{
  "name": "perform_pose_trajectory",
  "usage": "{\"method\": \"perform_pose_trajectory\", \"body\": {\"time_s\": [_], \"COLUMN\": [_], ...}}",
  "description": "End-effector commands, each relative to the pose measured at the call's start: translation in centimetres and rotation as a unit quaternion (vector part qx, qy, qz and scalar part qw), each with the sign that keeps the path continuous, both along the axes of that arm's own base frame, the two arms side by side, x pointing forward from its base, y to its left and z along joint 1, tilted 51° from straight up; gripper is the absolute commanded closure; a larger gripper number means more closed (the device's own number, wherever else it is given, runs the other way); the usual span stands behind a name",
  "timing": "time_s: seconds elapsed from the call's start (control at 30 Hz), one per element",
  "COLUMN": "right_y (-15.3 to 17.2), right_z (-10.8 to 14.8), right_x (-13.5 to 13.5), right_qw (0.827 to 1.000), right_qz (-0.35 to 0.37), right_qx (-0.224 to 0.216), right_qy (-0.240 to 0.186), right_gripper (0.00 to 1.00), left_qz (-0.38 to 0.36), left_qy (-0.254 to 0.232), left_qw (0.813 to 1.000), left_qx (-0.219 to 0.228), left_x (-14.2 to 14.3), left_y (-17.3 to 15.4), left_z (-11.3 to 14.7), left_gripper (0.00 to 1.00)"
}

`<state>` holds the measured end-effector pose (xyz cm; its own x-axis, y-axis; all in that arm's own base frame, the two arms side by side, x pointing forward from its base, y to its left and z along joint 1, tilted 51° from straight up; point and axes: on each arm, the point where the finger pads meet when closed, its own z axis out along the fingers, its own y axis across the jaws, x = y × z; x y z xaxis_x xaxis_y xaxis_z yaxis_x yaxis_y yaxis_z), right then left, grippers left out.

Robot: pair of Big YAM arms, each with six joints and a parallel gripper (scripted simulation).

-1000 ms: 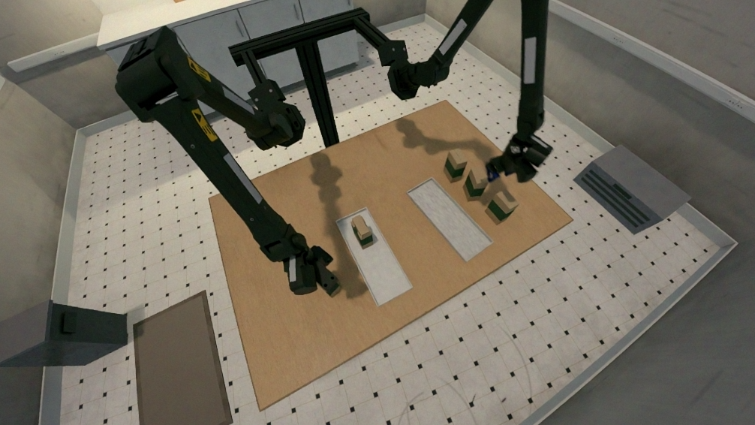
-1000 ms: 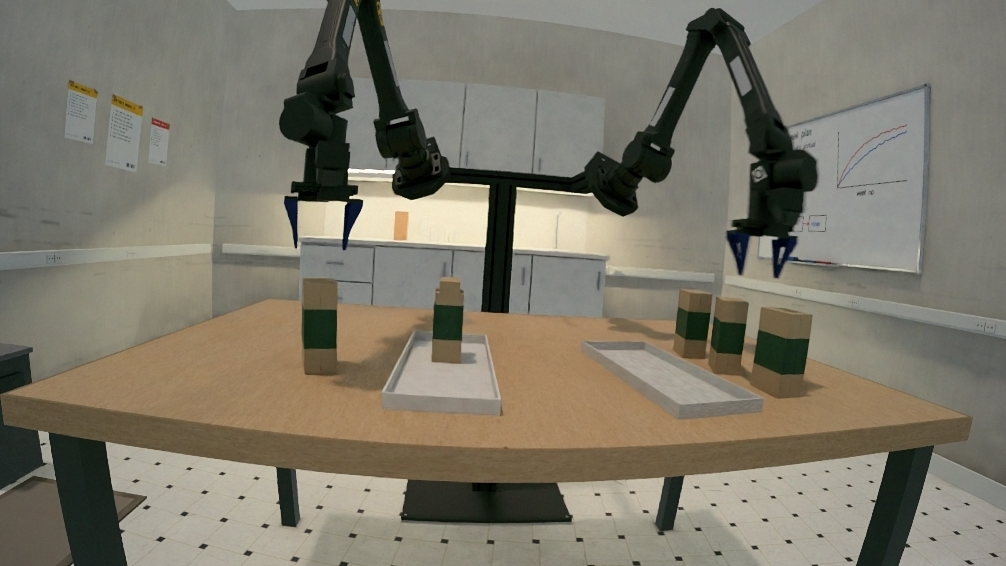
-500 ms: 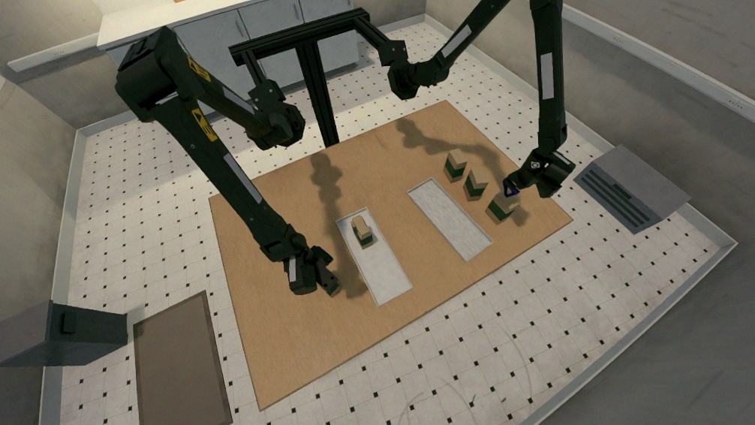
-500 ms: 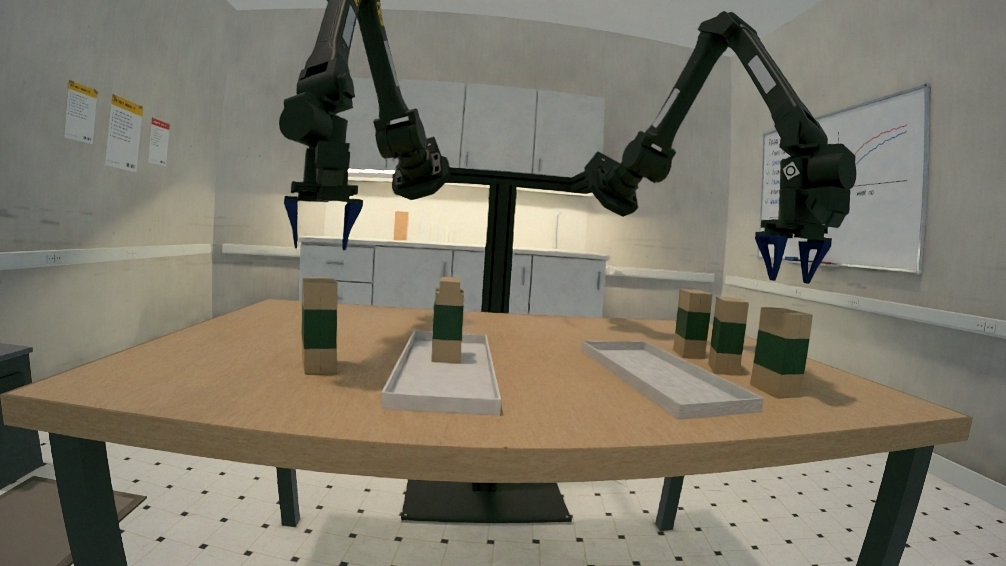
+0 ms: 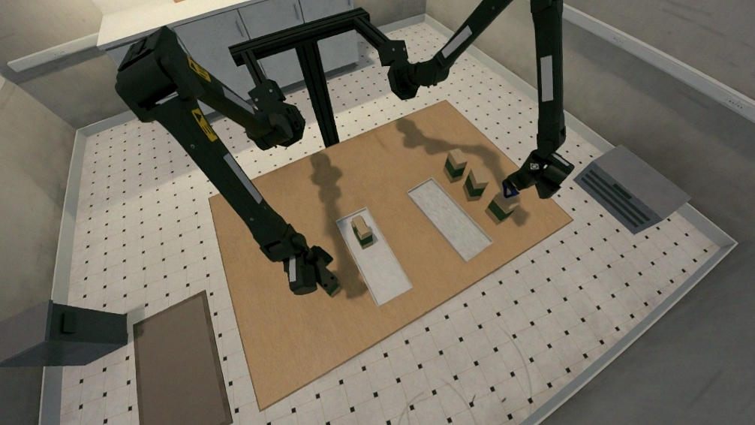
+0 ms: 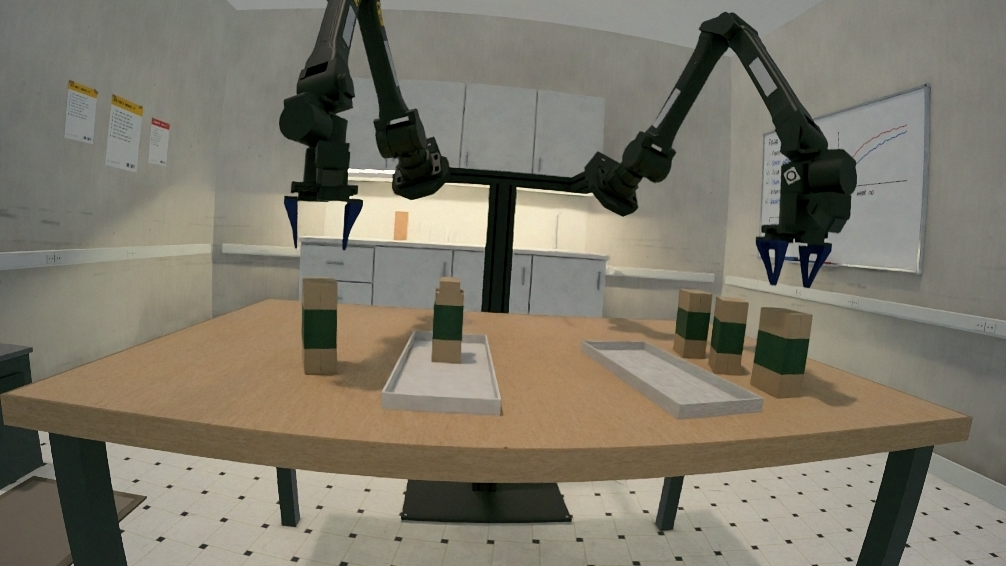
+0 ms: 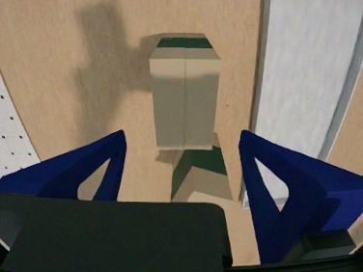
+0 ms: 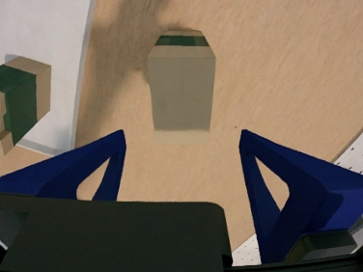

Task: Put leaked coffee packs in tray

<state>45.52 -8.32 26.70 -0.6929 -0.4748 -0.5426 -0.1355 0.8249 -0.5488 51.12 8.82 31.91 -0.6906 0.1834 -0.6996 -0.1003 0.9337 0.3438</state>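
Five tan coffee packs with green bands stand upright. My left gripper [image 5: 509, 190] [image 6: 793, 263] [image 7: 182, 138] is open and empty, hovering above the nearest pack of a row of three [image 5: 501, 205] [image 6: 780, 350] [image 7: 185, 99]. The middle pack [image 5: 476, 182] [image 6: 728, 334] and the far pack [image 5: 455, 164] [image 6: 692, 322] stand behind it, beside an empty tray [image 5: 448, 218] [image 6: 668, 376] [image 7: 309, 70]. My right gripper [image 6: 322, 221] [image 8: 182, 137] [image 5: 331, 287] is open and empty, high above a lone pack [image 6: 320, 325] [image 8: 181, 86]. One pack [image 5: 363, 230] [image 6: 448, 320] [image 8: 22, 99] stands in the other tray [image 5: 374, 253] [image 6: 443, 373].
A black frame [image 5: 317, 68] [image 6: 500, 239] carrying both arms stands at the back of the wooden bench. The row of three packs is close to the bench edge. Grey boxes [image 5: 630, 187] stand on the tiled floor around the bench.
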Motion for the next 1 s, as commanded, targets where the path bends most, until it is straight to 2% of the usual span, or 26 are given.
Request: {"method": "perform_pose_trajectory", "body": {"time_s": [0.0, 0.27, 0.33, 0.37, 0.73, 0.77, 0.97], "right_y": [0.0, 0.0, 0.0, 0.0, 0.0, 0.0, 0.0], "right_z": [1.4, 1.4, 1.4, 1.4, 1.4, 1.4, 1.4], "right_x": [0.2, 0.2, 0.2, 0.2, 0.2, 0.2, 0.2], "right_qw": [1.0, 1.0, 1.0, 1.0, 1.0, 1.0, 1.0], "right_qz": [0.0, 0.0, 0.0, 0.0, 0.0, 0.0, 0.0], "right_qx": [-0.001, -0.001, -0.001, -0.001, -0.001, -0.001, -0.001], "right_qy": [-0.014, -0.014, -0.014, -0.014, -0.014, -0.014, -0.014], "right_gripper": [0.21, 0.21, 0.21, 0.21, 0.21, 0.21, 0.21], "left_qz": [0.002, 0.002, 0.002, 0.0, 0.0, 0.001, 0.0], "left_qy": [-0.011, -0.012, -0.02, -0.008, -0.008, -0.014, -0.011], "left_qw": [1.0, 1.0, 1.0, 1.0, 1.0, 1.0, 1.0], "left_qx": [0.004, 0.005, 0.005, 0.001, 0.001, 0.005, 0.005], "left_x": [1.7, 2.8, 2.6, 2.0, 2.0, 2.9, 3.6], "left_y": [0.9, 1.5, 1.4, 0.7, 0.7, 1.3, 1.5], "left_z": [0.6, -0.3, 0.5, -0.5, -0.5, -0.2, -0.9], "left_gripper": [0.21, 0.21, 0.21, 0.21, 0.21, 0.21, 0.21]}}
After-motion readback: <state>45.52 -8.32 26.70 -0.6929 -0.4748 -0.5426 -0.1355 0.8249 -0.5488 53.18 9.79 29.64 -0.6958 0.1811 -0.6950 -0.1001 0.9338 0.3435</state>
